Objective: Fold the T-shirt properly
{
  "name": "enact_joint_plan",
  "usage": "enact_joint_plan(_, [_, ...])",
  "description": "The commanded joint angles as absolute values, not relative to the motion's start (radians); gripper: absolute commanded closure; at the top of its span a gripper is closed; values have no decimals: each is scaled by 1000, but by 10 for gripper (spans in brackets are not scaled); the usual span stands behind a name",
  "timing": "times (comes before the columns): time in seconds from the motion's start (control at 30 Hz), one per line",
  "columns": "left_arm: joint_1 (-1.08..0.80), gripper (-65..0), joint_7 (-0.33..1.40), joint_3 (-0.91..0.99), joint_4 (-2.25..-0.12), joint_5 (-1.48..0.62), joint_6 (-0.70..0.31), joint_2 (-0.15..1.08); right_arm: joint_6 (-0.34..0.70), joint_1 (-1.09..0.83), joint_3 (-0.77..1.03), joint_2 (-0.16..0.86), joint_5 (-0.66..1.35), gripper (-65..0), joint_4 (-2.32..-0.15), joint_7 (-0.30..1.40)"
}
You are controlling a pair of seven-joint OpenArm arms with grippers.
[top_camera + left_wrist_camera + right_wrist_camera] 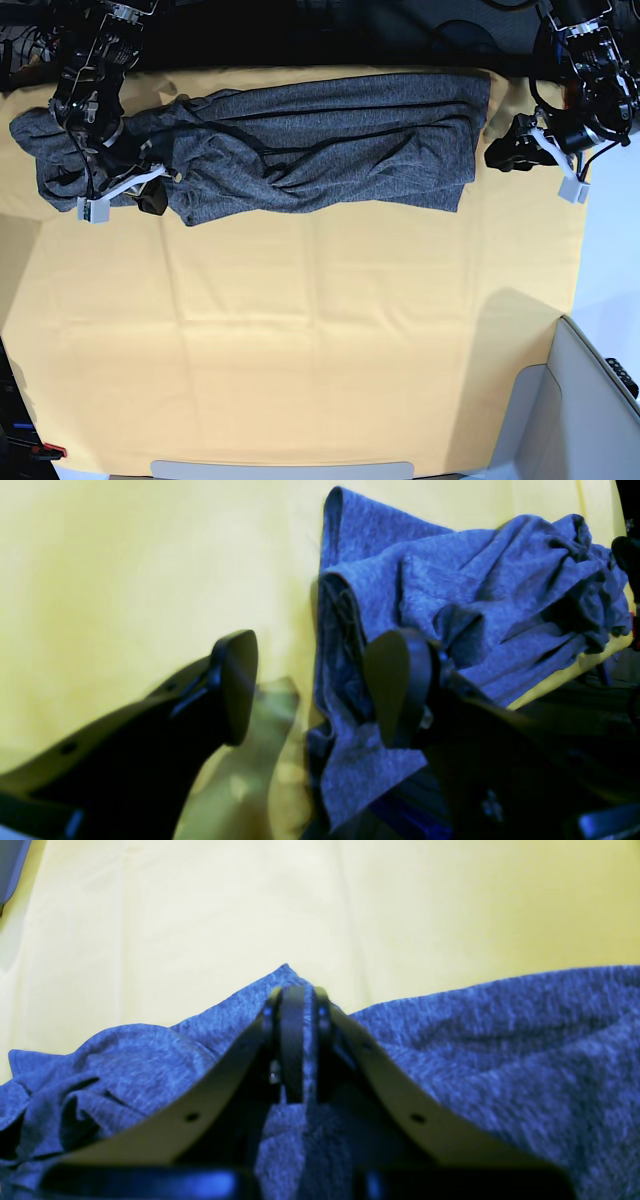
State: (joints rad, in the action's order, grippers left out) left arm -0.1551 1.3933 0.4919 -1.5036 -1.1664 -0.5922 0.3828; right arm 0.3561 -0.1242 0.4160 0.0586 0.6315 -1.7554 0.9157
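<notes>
The dark grey T-shirt [310, 150] lies bunched in a long band across the far part of the yellow table cloth [300, 330]. My right gripper [152, 200] is at the shirt's left, crumpled end. In the right wrist view it [295, 1040] is shut on nothing, above the T-shirt [500, 1040]. My left gripper [500, 152] stands just off the shirt's right edge. In the left wrist view it [315, 690] is part open, with the T-shirt's folded edge [345, 645] hanging loose between the fingers [235, 685].
The yellow cloth covers most of the table. A pale grey bin or panel [590, 400] stands at the near right corner. A white strip [280, 470] runs along the near edge. Dark cables and the arm bases [590, 60] crowd the far edge.
</notes>
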Motion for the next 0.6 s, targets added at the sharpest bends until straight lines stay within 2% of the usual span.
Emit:
enact_joint_plan(0.0, [-151, -367, 1396, 495, -1501, -1178, -591, 392, 364, -114, 420, 68, 648, -36, -1771, 892])
enact_joint_plan(0.57, [-150, -366, 1374, 352, -1394, -1176, -591, 335, 364, -122, 447, 67, 648, -36, -1776, 891])
